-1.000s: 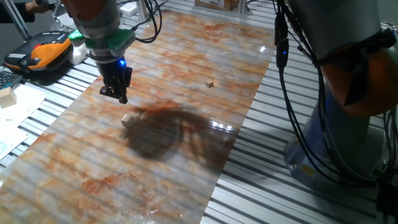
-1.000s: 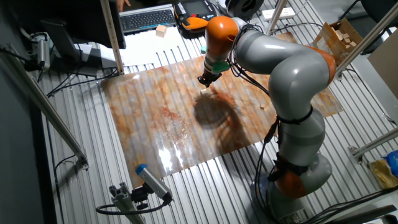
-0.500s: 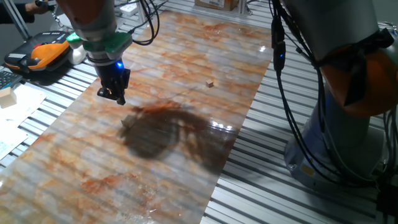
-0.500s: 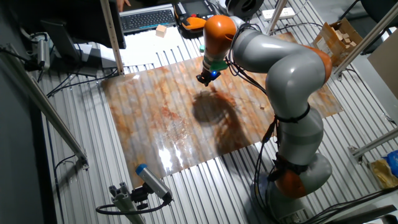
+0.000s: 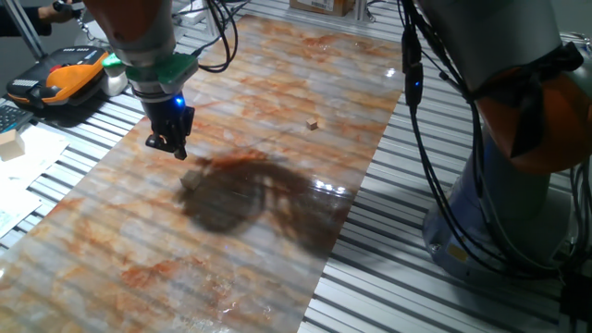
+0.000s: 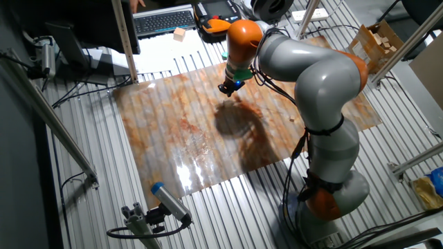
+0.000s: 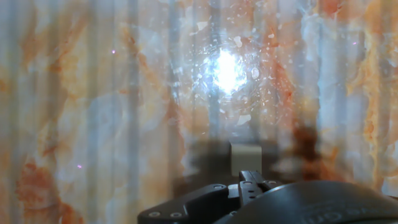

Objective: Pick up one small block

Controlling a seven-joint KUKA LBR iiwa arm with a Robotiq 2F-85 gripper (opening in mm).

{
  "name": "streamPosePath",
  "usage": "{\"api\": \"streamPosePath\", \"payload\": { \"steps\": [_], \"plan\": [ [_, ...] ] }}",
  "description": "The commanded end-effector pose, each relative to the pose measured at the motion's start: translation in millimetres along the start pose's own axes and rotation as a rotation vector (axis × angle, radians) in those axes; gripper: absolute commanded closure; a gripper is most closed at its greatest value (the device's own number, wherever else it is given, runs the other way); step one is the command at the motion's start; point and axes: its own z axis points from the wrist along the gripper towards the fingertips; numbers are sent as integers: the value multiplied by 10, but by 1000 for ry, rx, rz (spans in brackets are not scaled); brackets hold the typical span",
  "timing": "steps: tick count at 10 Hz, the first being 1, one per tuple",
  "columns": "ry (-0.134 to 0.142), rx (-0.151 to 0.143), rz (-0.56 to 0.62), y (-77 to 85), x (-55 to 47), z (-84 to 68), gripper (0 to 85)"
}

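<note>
The small block (image 5: 190, 181), a pale tan wooden cube, lies on the marbled orange board (image 5: 277, 74), inside the arm's dark shadow. My gripper (image 5: 169, 144) hangs above the board, just left of and behind the block, apart from it. In the hand view the block (image 7: 244, 158) sits right beyond my gripper (image 7: 250, 178), whose fingertips (image 7: 247, 180) stand together with nothing between them. The other fixed view shows the gripper (image 6: 225, 88) over the far part of the board; the block is hard to make out there.
A much tinier brownish cube (image 5: 313, 123) lies farther right on the board. A bigger pale block (image 5: 10, 140) rests on papers at the left, near an orange-black device (image 5: 63, 80). A keyboard (image 6: 163, 21) and a box of wooden pieces (image 6: 380, 41) stand beyond the board.
The gripper has moved down a little, closer to the block. The arm's shadow now covers the block, which was lit one second ago.
</note>
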Motion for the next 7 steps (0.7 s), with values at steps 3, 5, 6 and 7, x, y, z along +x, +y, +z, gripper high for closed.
{"api": "streamPosePath", "payload": {
  "steps": [3, 5, 6, 7],
  "plan": [
    [0, -5, 3, -36, -14, 87, 850],
    [3, -3, 5, -44, -30, 104, 850],
    [5, -3, 7, -46, -31, 103, 850],
    [6, -3, 7, -48, -31, 103, 850]
  ]
}}
